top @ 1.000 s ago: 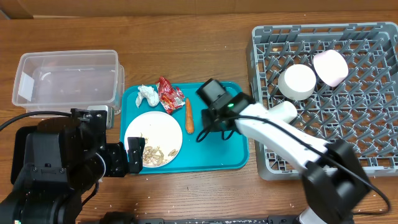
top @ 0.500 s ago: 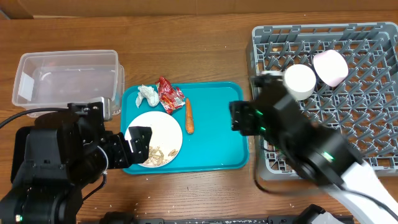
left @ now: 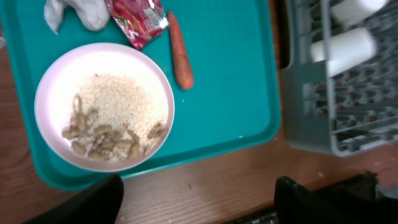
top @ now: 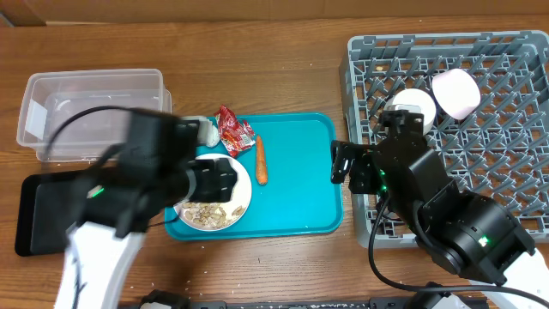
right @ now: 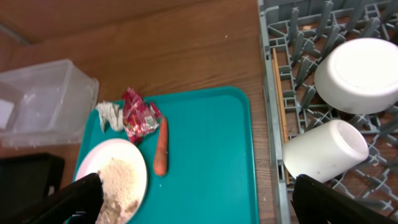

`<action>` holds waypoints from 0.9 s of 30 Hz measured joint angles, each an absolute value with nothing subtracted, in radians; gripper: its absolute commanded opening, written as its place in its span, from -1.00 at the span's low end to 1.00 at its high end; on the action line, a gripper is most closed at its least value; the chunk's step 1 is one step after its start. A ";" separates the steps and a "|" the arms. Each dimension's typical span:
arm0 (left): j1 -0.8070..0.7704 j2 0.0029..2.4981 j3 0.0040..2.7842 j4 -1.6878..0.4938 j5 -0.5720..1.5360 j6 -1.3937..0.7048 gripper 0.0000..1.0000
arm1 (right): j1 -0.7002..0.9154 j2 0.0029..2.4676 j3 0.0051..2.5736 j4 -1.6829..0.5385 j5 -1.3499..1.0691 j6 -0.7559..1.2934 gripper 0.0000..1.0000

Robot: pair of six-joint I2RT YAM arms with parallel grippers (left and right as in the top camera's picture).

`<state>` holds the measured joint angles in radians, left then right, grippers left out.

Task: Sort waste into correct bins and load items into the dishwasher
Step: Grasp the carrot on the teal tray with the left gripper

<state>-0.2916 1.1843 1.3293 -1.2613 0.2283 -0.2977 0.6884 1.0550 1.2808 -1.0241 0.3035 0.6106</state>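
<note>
Upper left: clear tub (top: 90,107); black tray (top: 39,219) below it, partly under the left arm. Left claw (left: 198,200) apart, empty, over the teal tray's (top: 300,184) near edge and the tabletop (left: 205,177).

Plate (left: 59,93) with scraps (left: 112,127), tissue (left: 84,11), wrapper (top: 233,129) and carrot (top: 261,160) crowd the tray's left half; right half bare.

Right claw (right: 199,206) apart, empty, by the rack's (top: 515,146) left wall; white cup (right: 323,152), bowl (right: 357,74) and pink cup (top: 456,90) inside.

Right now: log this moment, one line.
left jaws open | right jaws open | plate with scraps, carrot, wrapper, tissue on teal tray | bowl, white cup, pink cup in rack
</note>
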 measured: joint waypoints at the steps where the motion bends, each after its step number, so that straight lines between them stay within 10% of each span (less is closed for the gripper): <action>1: -0.325 1.215 1.305 -1.233 0.200 -0.311 0.51 | 0.689 1.053 1.281 -1.023 0.310 0.625 1.00; 5: -0.428 1.345 1.229 -1.145 0.096 -0.363 0.05 | 0.689 1.044 1.281 -1.024 0.324 0.655 1.00; 10: -0.478 1.505 1.217 -1.061 0.011 -0.447 -0.07 | 0.689 1.045 1.281 -1.035 0.330 0.670 1.00; 27: -0.504 1.822 1.216 -0.692 -0.017 -0.506 0.03 | 0.688 1.056 1.281 -1.060 0.333 0.680 1.00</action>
<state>-0.5041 1.8221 1.2160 -0.6922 -0.0170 -0.5060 0.6884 1.0557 1.2808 -1.0603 0.3328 0.6804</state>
